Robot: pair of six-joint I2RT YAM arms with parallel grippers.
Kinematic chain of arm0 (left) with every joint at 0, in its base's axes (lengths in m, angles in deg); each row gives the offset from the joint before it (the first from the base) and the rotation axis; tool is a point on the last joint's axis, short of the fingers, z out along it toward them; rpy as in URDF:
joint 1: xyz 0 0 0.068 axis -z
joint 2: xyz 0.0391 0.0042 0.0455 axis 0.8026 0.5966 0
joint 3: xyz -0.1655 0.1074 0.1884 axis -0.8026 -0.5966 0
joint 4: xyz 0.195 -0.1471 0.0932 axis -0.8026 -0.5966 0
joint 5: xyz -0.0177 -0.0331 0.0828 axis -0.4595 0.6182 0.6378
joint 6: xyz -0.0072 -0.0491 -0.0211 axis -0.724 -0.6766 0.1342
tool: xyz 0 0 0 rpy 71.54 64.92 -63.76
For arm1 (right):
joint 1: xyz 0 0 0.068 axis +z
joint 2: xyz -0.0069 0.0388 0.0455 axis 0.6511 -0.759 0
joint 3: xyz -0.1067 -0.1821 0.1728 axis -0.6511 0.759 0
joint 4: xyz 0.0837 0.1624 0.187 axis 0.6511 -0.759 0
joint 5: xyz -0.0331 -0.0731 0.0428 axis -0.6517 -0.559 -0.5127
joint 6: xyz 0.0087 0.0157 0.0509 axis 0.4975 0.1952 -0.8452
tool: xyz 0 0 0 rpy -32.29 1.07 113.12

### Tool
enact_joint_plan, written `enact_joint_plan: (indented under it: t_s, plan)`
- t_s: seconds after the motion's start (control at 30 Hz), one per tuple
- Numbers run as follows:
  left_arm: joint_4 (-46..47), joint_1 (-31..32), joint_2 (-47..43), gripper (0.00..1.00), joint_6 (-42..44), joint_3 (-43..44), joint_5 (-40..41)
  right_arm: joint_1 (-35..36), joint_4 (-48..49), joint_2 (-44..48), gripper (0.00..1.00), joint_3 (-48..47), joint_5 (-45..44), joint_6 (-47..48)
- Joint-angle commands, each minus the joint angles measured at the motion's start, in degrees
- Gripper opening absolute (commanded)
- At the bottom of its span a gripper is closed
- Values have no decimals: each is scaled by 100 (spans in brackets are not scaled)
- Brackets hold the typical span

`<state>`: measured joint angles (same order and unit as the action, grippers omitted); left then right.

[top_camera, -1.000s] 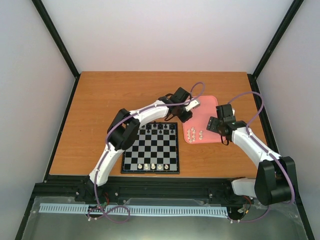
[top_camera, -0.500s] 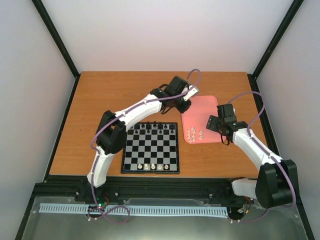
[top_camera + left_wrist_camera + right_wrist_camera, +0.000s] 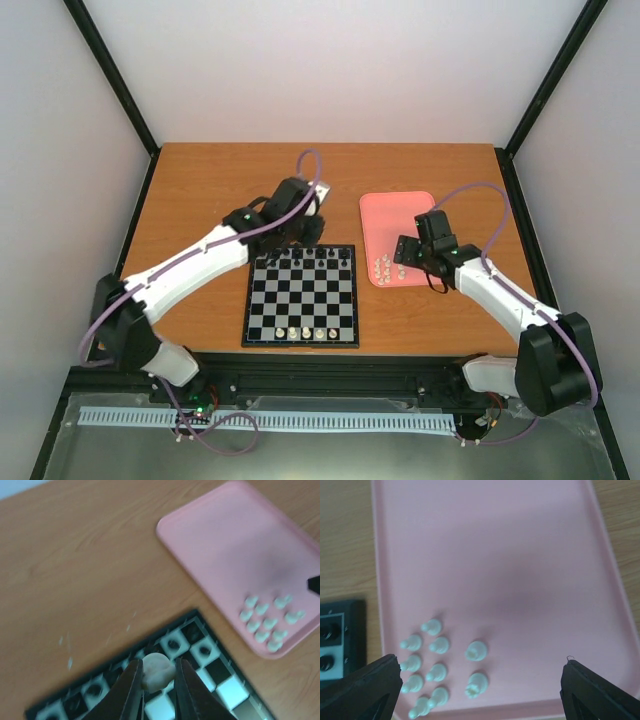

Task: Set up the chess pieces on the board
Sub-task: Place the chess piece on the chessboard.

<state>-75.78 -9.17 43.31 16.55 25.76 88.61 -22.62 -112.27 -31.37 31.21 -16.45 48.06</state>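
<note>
Overhead view first: the board (image 3: 300,298) lies on the desk (image 3: 200,190) near the front edge, with black pieces (image 3: 310,258) along its 12 o'clock row and a short line of cream chess pieces (image 3: 306,332) on its 6 o'clock row. The pink tray (image 3: 400,212) sits just beside the board, at about 2 o'clock from it, with a cluster of cream figures (image 3: 385,268) at its 7 o'clock corner. The left end effector (image 3: 306,238) hangs over the board's 12 o'clock edge. The right end effector (image 3: 402,252) hovers above the cluster on the tray.

Left wrist view: the left end effector (image 3: 157,669) is clamped on one cream piece (image 3: 154,672), which shows between the two dark fingers (image 3: 131,690). Under it run the board's border and its row of black pieces (image 3: 173,644). The tray (image 3: 235,545) lies at 2 o'clock, with its cream figures (image 3: 267,621) bunched near the tray's edge closest to the board.

Right wrist view: the right end effector (image 3: 481,662) has its fingers spread wide apart, and nothing is between them. It looks down at a slant on the tray (image 3: 495,555). Ten cream figures (image 3: 436,671) stand at 7 o'clock on the pink surface: eight in a tight group and two slightly larger ones just beside them at 3 o'clock. A corner of the board (image 3: 342,611) with two black pieces (image 3: 326,664) shows at 8 o'clock.
</note>
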Motion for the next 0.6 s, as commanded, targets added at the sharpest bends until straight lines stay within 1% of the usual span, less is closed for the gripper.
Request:
enact_joint_plan:
  t_s: [0.0, 0.1, 0.23, 0.37, 0.57]
  plan:
    - [-220, 44, -1031, 1, -891, -893, 702, 387, 134, -36, 100, -44, -137, -85]
    - [-459, 44, -1521, 1, -1119, -1217, 920, 501, 13, -63, 100, -167, -200, -52]
    - [-859, 39, -1905, 1, -1444, -1502, 995, 571, -163, -5, 100, -328, -450, -10]
    - [-1081, 44, -2285, 1, -1794, -1967, 972, 581, -120, 17, 100, -312, -449, -36]
    - [-1237, 44, -2648, 1, -2244, -2486, 814, 638, -109, -461, 100, -452, -343, 80]
